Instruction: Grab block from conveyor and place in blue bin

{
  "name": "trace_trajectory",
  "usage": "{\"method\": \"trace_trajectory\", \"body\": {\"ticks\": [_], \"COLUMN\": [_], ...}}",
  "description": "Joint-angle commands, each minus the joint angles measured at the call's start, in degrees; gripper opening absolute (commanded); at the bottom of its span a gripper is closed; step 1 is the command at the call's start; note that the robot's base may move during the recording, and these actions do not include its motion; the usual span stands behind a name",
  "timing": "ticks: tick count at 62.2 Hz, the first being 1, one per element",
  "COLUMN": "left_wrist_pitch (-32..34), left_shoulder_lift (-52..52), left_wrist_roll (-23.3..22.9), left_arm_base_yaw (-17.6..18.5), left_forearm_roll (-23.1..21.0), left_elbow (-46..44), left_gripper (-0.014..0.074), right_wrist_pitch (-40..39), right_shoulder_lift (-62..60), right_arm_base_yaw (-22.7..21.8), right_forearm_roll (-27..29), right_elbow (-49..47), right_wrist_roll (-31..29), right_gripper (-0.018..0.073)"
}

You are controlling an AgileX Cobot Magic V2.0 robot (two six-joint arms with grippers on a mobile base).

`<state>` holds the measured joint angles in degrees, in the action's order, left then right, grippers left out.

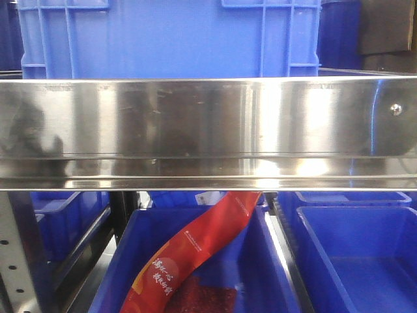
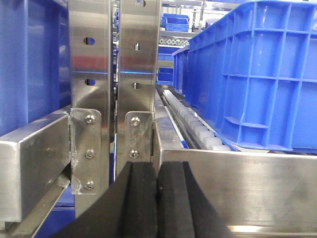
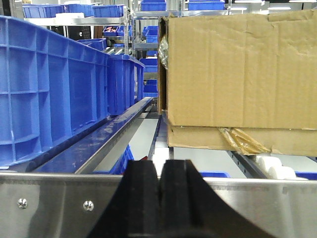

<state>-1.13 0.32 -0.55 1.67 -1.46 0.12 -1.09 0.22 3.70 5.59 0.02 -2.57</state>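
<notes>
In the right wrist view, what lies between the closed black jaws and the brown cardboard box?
A shiny steel rail crosses directly before the right gripper. Beyond it, white rollers lead up to the brown cardboard box.

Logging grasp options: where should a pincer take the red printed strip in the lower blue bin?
Probably pinch the red strip mid-length across its narrow width, from above: it slopes free there, while its top end disappears behind the steel rail.
</notes>
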Motion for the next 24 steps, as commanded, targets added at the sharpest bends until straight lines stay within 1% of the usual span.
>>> {"method": "trace_trajectory", "body": {"ticks": [1, 24], "left_wrist_pitch": [1.1, 1.1], "left_shoulder_lift": [-0.3, -0.3], "left_wrist_roll": [-0.3, -0.3], "left_arm_base_yaw": [0.2, 0.2], "left_forearm_roll": [0.1, 0.1], "left_elbow": [-0.1, -0.1], "left_gripper": [-0.0111, -0.0111], "right_wrist_pitch": [-0.7, -0.7], "right_shoulder_lift": [-0.2, -0.2], "right_arm_base_yaw": [-0.1, -0.1], "right_forearm_roll": [-0.4, -0.4], "right_elbow": [0.0, 0.0], "right_wrist_roll": [0.2, 0.2], "right_gripper": [-0.0162, -0.0162]}}
